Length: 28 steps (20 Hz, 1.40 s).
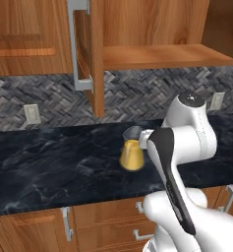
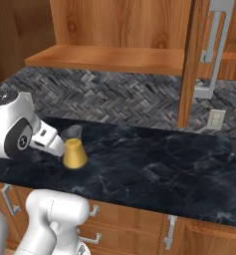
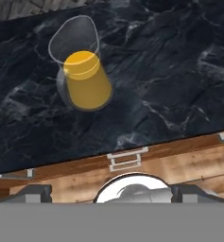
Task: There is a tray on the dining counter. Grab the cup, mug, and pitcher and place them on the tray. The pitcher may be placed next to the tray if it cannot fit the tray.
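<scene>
Pitcher (image 3: 85,80): one, upright on black counter (image 3: 170,71), seemingly untouched

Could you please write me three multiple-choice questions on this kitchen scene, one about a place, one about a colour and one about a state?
1. Where does the pitcher stand?
A. on the black counter above the wooden drawers
B. on the wooden shelf
C. inside a drawer

2. What colour is the pitcher's body?
A. bright green
B. amber-yellow
C. red

3. How do the gripper and the pitcher stand to each other?
A. jaws shut on the pitcher's neck
B. pitcher lifted off the counter
C. jaws open, apart from the pitcher

Answers:
1 A: both base views show it upright on the marbled black top, drawer fronts below.
2 B: its cone-shaped body is amber-yellow, with a greyish clear neck and spout.
3 C: in the hand view the finger tips stand wide at the bottom, with the pitcher well beyond them on the counter.
</scene>
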Motion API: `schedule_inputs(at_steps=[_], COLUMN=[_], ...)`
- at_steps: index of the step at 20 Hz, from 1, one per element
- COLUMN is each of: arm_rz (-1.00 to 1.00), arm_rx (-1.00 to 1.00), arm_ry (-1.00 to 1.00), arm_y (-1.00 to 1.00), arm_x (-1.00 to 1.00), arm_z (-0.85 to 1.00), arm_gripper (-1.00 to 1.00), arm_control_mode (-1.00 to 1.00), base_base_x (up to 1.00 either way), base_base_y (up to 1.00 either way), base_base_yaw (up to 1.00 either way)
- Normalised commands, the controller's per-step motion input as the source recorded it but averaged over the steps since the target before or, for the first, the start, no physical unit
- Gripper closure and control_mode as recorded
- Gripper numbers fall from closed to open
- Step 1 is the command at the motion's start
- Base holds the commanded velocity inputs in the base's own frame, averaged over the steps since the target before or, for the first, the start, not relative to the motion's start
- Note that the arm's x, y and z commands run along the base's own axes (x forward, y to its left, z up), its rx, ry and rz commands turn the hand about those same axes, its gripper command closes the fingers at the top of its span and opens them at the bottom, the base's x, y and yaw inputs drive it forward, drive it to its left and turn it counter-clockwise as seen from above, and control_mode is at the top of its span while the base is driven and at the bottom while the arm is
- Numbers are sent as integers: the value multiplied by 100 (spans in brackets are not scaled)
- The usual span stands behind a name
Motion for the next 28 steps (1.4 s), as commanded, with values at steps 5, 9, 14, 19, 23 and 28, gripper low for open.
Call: schedule_inputs(at_steps=[5,9,14,19,23,28], arm_rz=[-1,0,0,0,-2,-2], arm_rx=[1,3,2,0,0,0], arm_ry=[0,0,0,0,0,0], arm_y=[13,13,18,25,18,11], arm_x=[44,46,42,31,25,31], arm_z=[-39,-41,-39,-27,-5,0], arm_gripper=[-100,-100,-100,-100,-100,-100], arm_control_mode=[-100,-100,-100,-100,-100,-100], base_base_x=[0,0,0,0,0,0], base_base_y=[0,0,0,0,0,0], base_base_yaw=[0,0,0,0,0,0])
